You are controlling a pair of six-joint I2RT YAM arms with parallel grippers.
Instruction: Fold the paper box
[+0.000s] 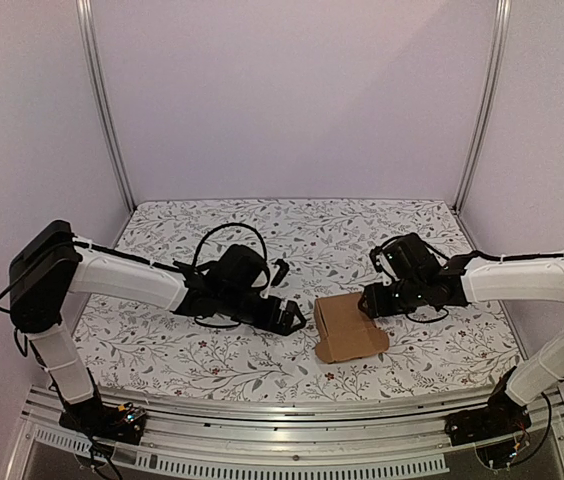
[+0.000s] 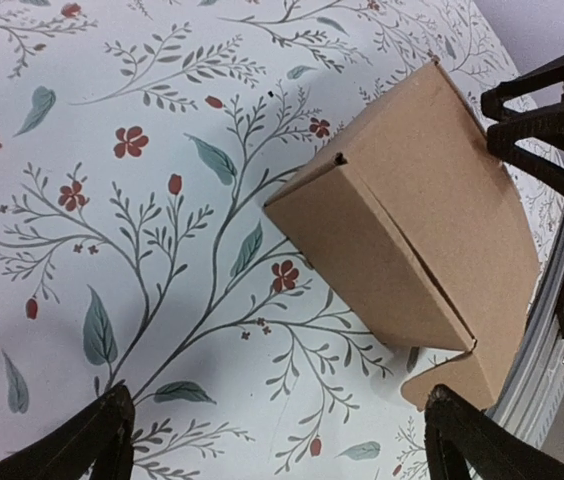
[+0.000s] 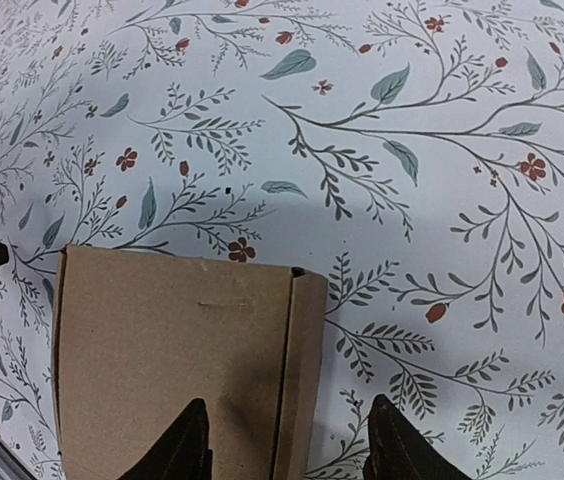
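The flower-patterned tabletop (image 1: 212, 370) carries the paper box (image 1: 350, 328) close to its front edge, a little to the right of the middle. The box is a brown carton, already partly folded into shape, and one side wall stands a little away from the top. The left gripper (image 1: 297, 318) is just beside the box's left side and does not touch it; its fingers are spread wide with nothing between them. The right gripper (image 1: 367, 300) is at the box's far right corner. Its fingers are about half apart, one over the top and one outside the side wall, not clamped.
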